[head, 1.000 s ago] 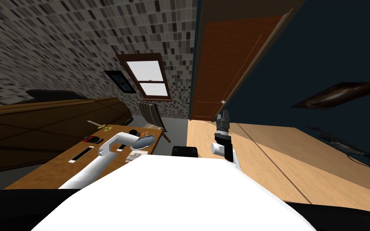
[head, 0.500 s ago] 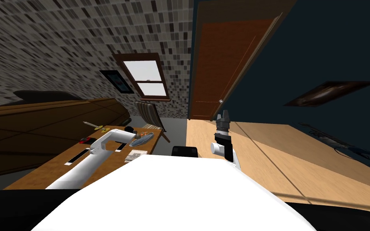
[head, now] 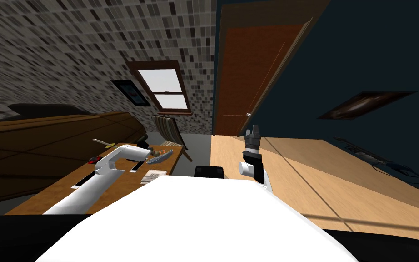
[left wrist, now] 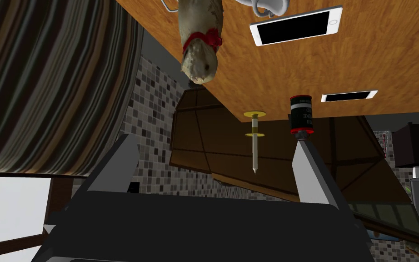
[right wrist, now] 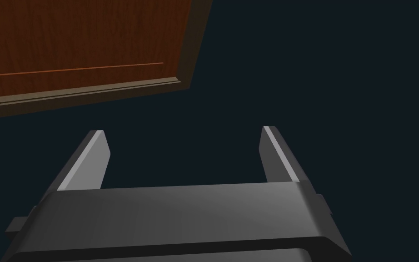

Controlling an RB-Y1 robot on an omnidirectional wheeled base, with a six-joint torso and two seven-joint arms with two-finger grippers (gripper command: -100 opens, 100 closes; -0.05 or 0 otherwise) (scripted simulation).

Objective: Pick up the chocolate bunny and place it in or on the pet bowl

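Left tool (left wrist: 215, 141) is gaping wide, empty | tan red-ribboned bunny (left wrist: 199, 63) is sitting on orange-brown surface (left wrist: 363, 59) | likely light, brittle: grip flanks.

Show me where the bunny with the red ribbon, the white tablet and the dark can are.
bunny (left wrist: 198, 61): left wrist view, on its pale rounded end.
white tablet (left wrist: 295, 26): left wrist view, middle of its black screen.
dark can (left wrist: 300, 113): left wrist view, on its side label.

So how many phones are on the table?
2. The big one lies beside the bunny; the small one lies by the can, near the table's edge. Others may be hidden.
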